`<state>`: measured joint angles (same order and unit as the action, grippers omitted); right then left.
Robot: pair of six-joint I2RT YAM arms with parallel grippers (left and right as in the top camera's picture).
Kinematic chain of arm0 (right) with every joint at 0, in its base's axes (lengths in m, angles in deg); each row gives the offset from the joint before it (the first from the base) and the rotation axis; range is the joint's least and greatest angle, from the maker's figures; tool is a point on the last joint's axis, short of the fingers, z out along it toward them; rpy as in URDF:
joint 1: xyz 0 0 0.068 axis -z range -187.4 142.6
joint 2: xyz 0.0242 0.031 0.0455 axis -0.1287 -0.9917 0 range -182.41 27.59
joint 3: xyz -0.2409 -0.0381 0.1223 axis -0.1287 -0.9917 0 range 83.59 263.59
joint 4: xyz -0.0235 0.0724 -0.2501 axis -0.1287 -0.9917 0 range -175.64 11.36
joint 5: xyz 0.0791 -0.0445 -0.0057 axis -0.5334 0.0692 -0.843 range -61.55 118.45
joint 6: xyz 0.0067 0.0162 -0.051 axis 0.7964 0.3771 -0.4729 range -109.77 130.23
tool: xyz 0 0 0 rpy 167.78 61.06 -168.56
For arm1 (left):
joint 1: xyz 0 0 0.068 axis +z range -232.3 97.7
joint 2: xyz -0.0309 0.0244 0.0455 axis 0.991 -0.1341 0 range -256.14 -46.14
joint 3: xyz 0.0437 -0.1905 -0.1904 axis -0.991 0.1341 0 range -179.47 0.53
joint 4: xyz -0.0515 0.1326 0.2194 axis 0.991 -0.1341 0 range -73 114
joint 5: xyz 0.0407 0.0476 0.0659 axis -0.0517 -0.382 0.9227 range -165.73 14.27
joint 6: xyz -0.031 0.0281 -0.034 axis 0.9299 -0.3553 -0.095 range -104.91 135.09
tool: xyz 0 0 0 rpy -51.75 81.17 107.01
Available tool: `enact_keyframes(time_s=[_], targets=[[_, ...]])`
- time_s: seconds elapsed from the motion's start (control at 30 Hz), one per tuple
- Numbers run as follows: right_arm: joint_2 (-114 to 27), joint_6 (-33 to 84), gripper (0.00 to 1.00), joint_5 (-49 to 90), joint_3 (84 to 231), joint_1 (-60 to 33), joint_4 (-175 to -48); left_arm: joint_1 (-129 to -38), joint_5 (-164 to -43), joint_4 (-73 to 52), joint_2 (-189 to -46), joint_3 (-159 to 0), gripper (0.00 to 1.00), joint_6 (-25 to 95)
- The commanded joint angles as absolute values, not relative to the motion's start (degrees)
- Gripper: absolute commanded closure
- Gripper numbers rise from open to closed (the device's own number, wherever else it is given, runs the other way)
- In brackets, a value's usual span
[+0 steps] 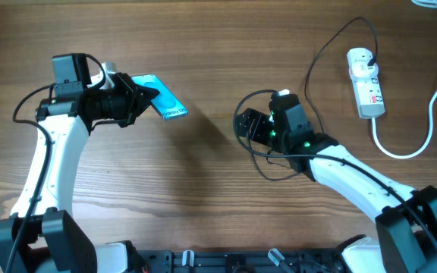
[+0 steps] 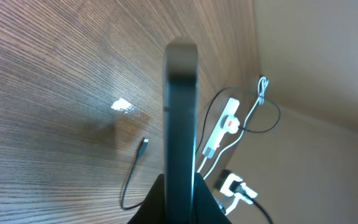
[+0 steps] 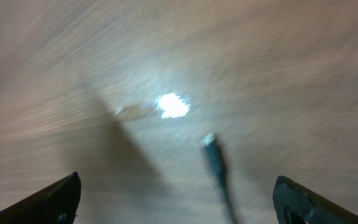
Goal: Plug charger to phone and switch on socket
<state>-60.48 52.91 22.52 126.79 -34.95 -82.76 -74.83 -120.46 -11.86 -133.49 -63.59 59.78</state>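
My left gripper [image 1: 136, 98] is shut on the phone [image 1: 164, 98], holding its cyan screen tilted above the table; in the left wrist view the phone [image 2: 180, 118] shows edge-on between the fingers. The charger cable [image 1: 315, 67] runs from the socket [image 1: 366, 83] and passes under my right gripper [image 1: 243, 126]. Its connector [image 2: 143, 144] lies on the wood. In the blurred right wrist view the connector [image 3: 211, 144] lies between the wide-open fingers of my right gripper [image 3: 176, 183], nearer the right finger and not held.
The socket's thick white cord [image 1: 429, 114] curves along the right edge. The socket [image 2: 222, 127] and the white cord [image 2: 260, 102] also show far off in the left wrist view. The wooden table [image 1: 203, 197] carries it all.
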Motion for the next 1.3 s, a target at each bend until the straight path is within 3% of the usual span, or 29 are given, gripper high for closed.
enact_keyframes(time_s=[0.0, 0.07, 0.2, 0.23, 0.93, 1.07, 1.27], targets=[[-59.9, 35.7, 0.16, 32.7, 129.3, -34.9, -85.4, -75.9, -122.4, -11.4, -133.1, -64.2, 0.96, 55.8], [-62.6, 32.5, 0.24, 32.9, 129.3, -36.7, -85.3, -76.5, -121.2, -11.4, -133.1, -64.2, 0.96, 55.8], [-68.4, 31.2, 0.29, 37.0, 129.3, -41.6, -84.7, -76.4, -121.1, -11.4, -133.1, -64.2, 0.96, 56.0], [-69.7, 31.2, 0.39, 37.1, 129.3, -41.6, -84.7, -76.4, -121.1, -11.4, -133.1, -64.2, 0.96, 56.0], [-81.8, 33.0, 0.72, 35.7, 129.3, -44.8, -86.0, -76.4, -119.2, -11.4, -133.1, -64.2, 0.96, 56.0], [-82.4, 34.9, 0.95, 33.4, 129.3, -46.5, -89.3, -76.4, -119.2, -11.4, -133.1, -64.2, 0.96, 56.0], [-77.0, 31.1, 0.95, 29.4, 136.4, -44.8, -99.4, -76.4, -119.7, -9.4, -133.1, -64.2, 0.96, 54.4]])
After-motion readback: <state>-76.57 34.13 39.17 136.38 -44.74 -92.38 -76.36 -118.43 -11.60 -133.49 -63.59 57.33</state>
